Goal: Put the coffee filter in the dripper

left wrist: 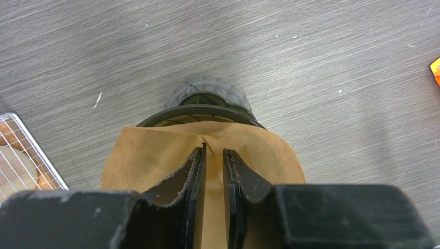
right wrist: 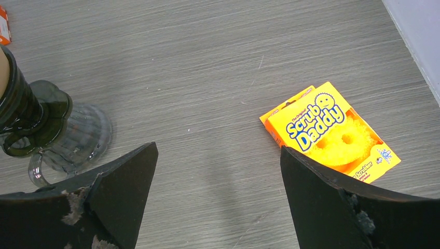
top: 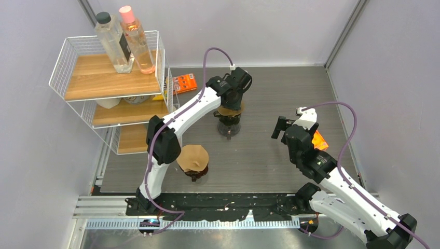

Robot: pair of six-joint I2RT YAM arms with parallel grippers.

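Note:
A dark glass dripper (top: 229, 124) stands mid-table; it also shows in the left wrist view (left wrist: 207, 99) and at the left of the right wrist view (right wrist: 46, 129). A brown paper coffee filter (top: 230, 110) sits over its rim. In the left wrist view the filter (left wrist: 145, 155) spreads to both sides of the fingers. My left gripper (top: 232, 104) (left wrist: 214, 150) is right above the dripper, its jaws nearly together on the filter's middle fold. My right gripper (top: 280, 127) (right wrist: 218, 148) is wide open and empty, to the right of the dripper.
A second dripper with a brown filter (top: 193, 158) stands near the left arm's base. A wire shelf (top: 104, 78) with two bottles fills the back left. An orange box (top: 184, 83) lies beside it. A Scrub Daddy pack (right wrist: 329, 132) lies by the right gripper.

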